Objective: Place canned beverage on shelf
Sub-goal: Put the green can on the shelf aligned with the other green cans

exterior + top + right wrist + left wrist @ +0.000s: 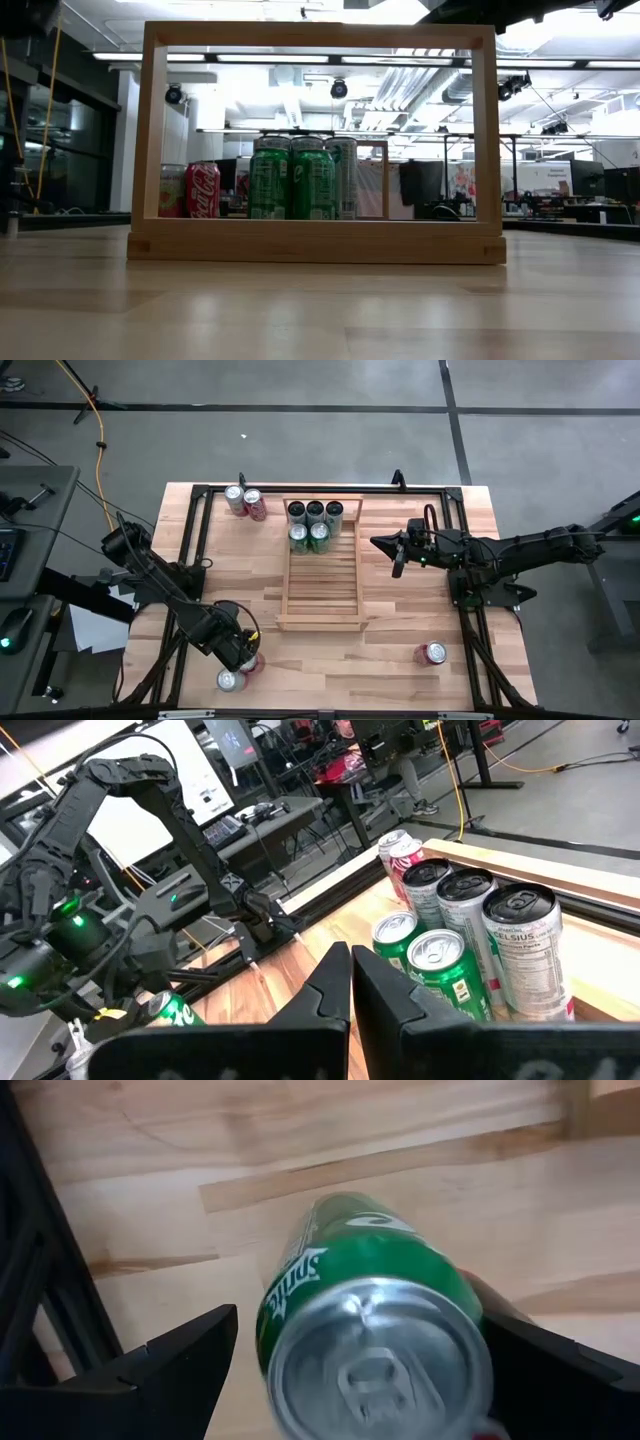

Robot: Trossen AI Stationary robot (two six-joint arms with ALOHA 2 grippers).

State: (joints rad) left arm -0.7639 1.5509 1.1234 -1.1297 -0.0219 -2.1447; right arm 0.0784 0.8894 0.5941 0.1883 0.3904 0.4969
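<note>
The left gripper [238, 650] sits at the table's near-left corner, well away from the shelf [322, 595], a rectangular light-wood slatted rack in the middle of the table. Its two dark fingers [165, 1370] are spread wide on either side of a green aluminium soda can [375, 1330]. One finger seems to be against the can's side, while the other stands off with a gap, so the can is bracketed but not yet gripped.

From here, closing off-centre could push the can over or send it rolling. A red can [250, 663] and a silver-topped can [228, 680] stand just beside the gripper and could be knocked as the fingers close or lift away.

The far end of the shelf already holds three dark cans [315, 511] in a row with two green cans [308, 534] just in front of them. The slats nearer the front end are bare, so a clumsy placement there could bump the cans already standing.

Two more cans [245, 500] stand off the shelf's far-left corner. A lone red can [433, 652] stands off its near-right corner.

The right gripper [398, 550] waits to the right of the shelf, its fingers pressed together and empty.
</note>
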